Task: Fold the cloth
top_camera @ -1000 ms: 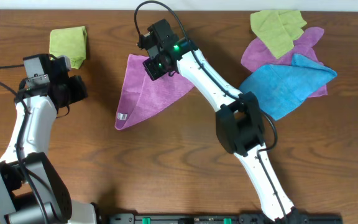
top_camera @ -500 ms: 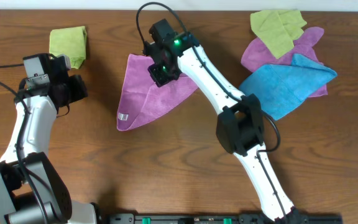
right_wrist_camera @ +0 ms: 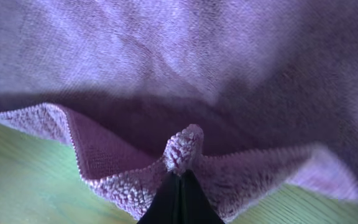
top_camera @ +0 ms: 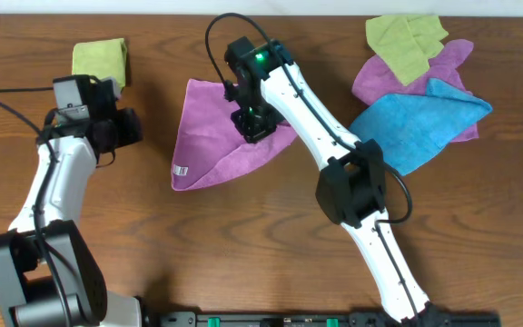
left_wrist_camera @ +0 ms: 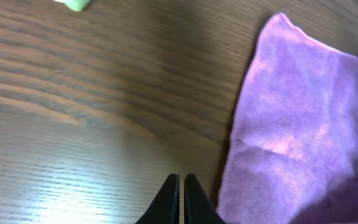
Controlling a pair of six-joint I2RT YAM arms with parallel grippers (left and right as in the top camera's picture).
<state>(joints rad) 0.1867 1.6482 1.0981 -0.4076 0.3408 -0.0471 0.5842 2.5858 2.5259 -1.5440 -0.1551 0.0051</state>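
Observation:
The cloth is a purple-magenta towel lying as a rough triangle on the table, with a small white tag at its lower left corner. My right gripper is over the cloth's right part, shut on a pinched edge of the cloth, which is lifted off the table. My left gripper is shut and empty, left of the cloth; in the left wrist view its fingertips hover over bare wood beside the cloth's left edge.
A folded green cloth lies at the far left. At the far right a green cloth, a second purple cloth and a bright blue cloth overlap in a pile.
My right gripper has moved right and toward the front, dragging the cloth's upper corner over the cloth. My left gripper has shifted right toward the cloth.

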